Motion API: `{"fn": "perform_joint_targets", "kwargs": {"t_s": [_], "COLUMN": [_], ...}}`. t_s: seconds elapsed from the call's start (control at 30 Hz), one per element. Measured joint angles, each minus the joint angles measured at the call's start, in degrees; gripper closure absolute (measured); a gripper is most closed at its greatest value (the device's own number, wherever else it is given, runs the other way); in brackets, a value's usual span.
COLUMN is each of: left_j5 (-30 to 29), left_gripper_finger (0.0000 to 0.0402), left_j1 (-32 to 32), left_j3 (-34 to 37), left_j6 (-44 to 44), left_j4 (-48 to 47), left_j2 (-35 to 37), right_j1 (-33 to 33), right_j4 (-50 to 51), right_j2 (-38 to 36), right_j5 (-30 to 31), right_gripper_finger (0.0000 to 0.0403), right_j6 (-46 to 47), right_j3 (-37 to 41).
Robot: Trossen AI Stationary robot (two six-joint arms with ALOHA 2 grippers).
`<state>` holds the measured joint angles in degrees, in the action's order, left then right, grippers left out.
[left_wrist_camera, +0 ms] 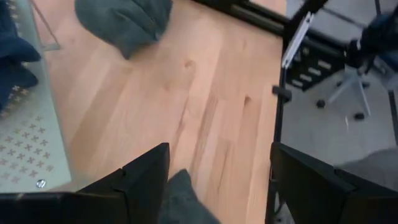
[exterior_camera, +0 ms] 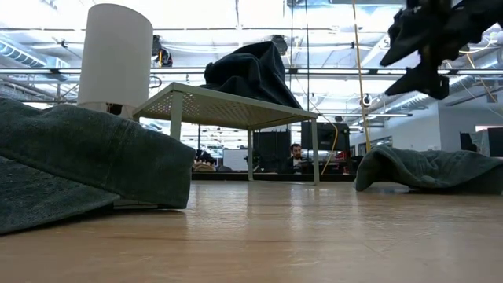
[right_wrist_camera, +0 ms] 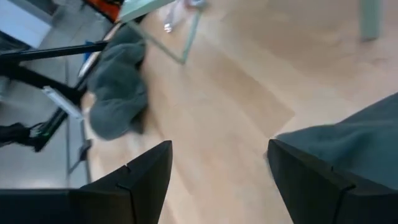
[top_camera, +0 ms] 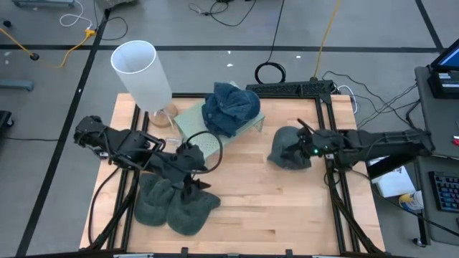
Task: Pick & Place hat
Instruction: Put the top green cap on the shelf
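Grey cloth hats on a wooden table (top_camera: 272,208) with two robot arms.
A soft grey hat (top_camera: 176,204) lies near the front left corner, the left gripper (top_camera: 193,188) over it, fingers apart. Another grey hat (top_camera: 290,149) lies by the right edge under the right gripper (top_camera: 307,143), fingers wide apart.

Grey floor (top_camera: 43,93) with dark tape lines, loose cables (top_camera: 326,32) and yellow cord. Open hall behind: bright ceiling lights (exterior_camera: 236,16), person (exterior_camera: 295,156) seated at far desk.
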<state>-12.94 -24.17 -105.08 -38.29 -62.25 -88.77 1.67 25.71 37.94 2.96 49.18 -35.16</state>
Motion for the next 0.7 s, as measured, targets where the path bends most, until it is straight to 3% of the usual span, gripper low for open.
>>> {"fn": "perform_joint_targets", "kwargs": {"t_s": [0.4,0.7], "left_j5": [3.5,3.9], "left_gripper_finger": [0.0143,0.0132], "left_j1": [-0.1,-0.2], "left_j3": [0.0,0.0], "left_j6": [2.1,2.2], "left_j4": [-5.6,-5.5], "left_j2": [2.2,4.1], "right_j1": [-23.9,-41.2], "right_j4": [6.3,13.0], "right_j2": [10.1,22.5], "right_j5": [-9.7,-22.7], "right_gripper_finger": [0.0147,0.0147], "right_j6": [-19.4,-40.0], "right_j3": [-6.7,-17.1]}}
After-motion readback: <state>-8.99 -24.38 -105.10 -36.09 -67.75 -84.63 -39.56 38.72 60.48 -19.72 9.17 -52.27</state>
